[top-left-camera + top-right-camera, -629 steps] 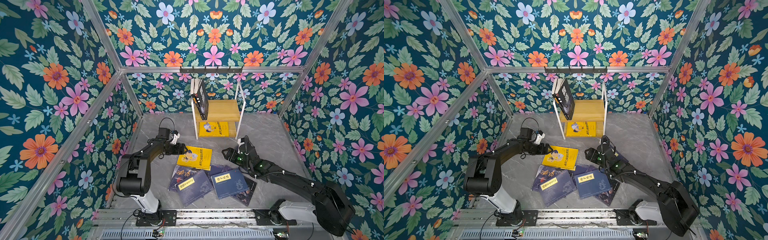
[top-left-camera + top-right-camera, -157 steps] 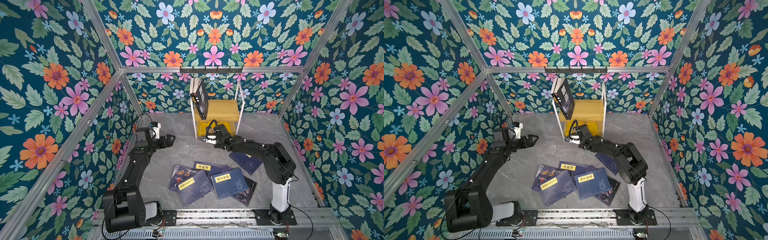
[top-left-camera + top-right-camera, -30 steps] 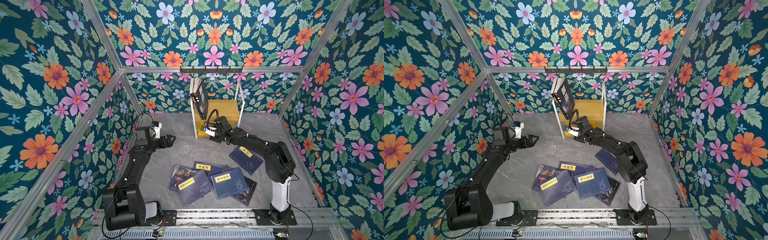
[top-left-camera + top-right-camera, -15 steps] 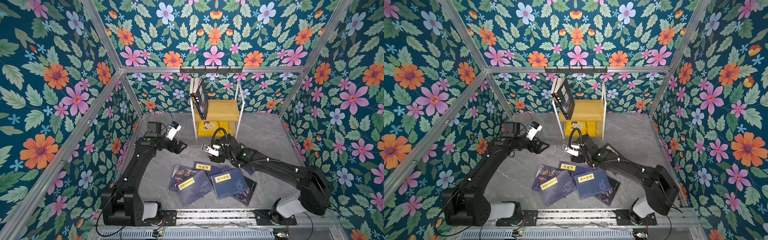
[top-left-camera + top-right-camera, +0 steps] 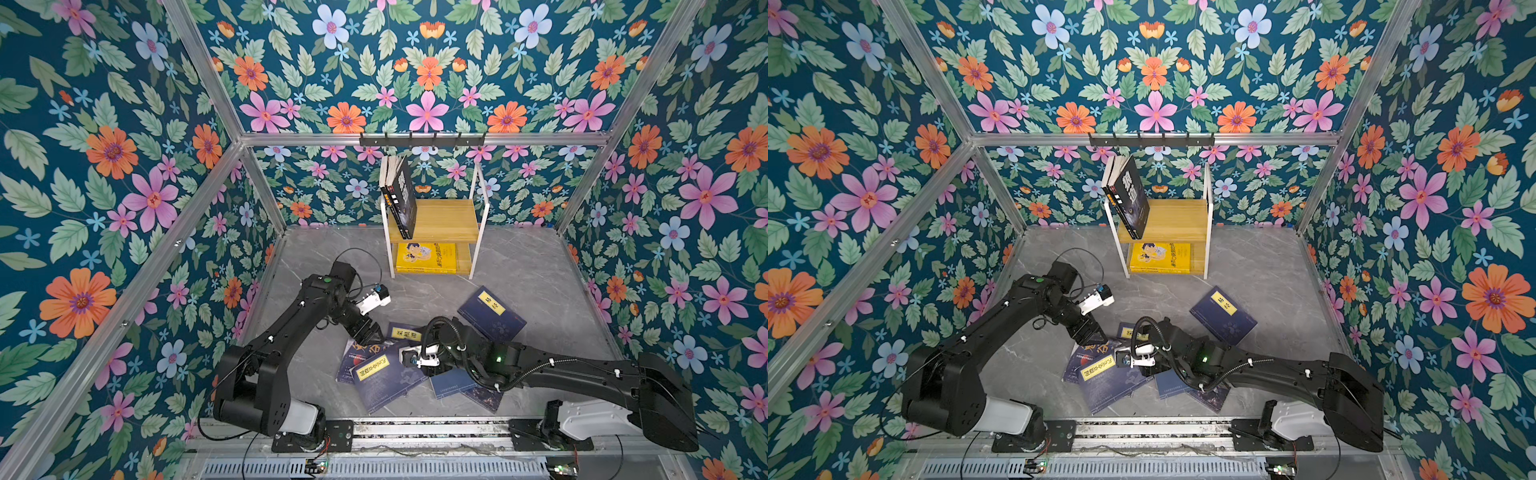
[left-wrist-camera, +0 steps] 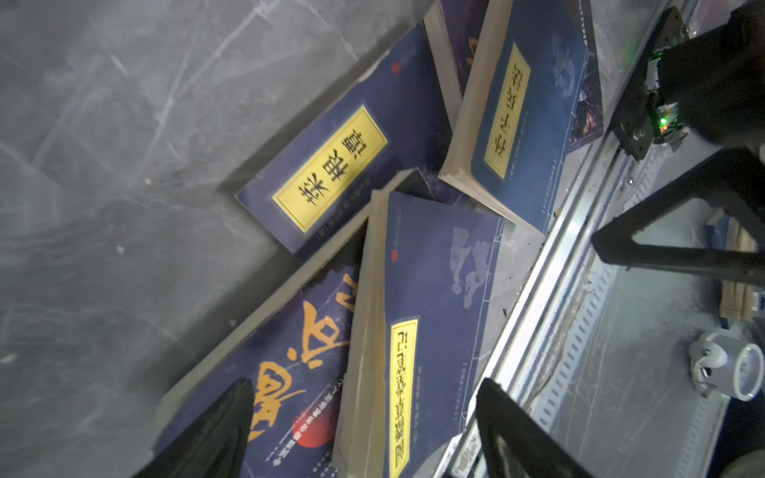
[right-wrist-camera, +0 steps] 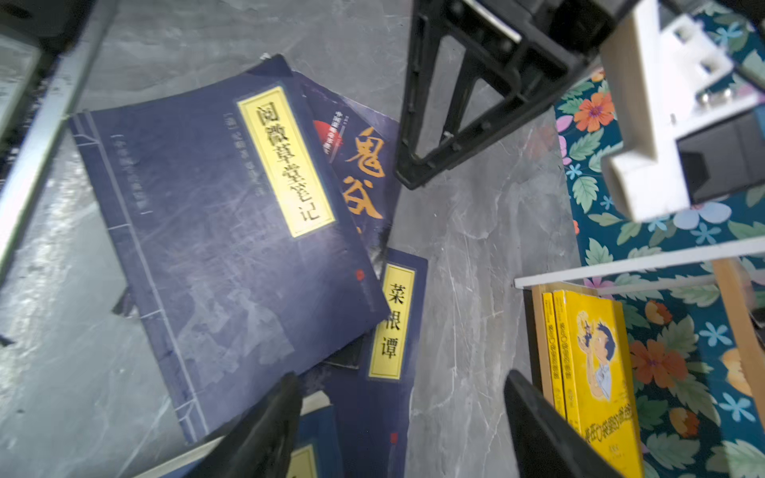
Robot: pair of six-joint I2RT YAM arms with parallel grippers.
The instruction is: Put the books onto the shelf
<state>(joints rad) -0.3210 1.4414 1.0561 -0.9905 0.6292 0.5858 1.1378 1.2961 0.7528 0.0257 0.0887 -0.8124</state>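
Several navy books with yellow labels lie in a loose pile [image 5: 384,374] on the grey floor, and one navy book [image 5: 492,313] lies apart to the right. The shelf [image 5: 440,220] stands at the back with dark books [image 5: 401,195] leaning on its upper board and yellow books [image 5: 426,257] flat on the lower one. My left gripper [image 6: 364,383] hangs open just over the pile's far left, its fingers clear of the books. My right gripper [image 7: 401,376] is open low over the pile's far edge, holding nothing.
A black hook rail [image 5: 422,139] runs along the back wall above the shelf. Floral walls close in on three sides. The metal base rail [image 5: 415,428] lies right in front of the pile. The two grippers are close to each other over the pile.
The right gripper has drawn back from the shelf's lower board to the pile. The left arm has swung from the left wall down over the pile.
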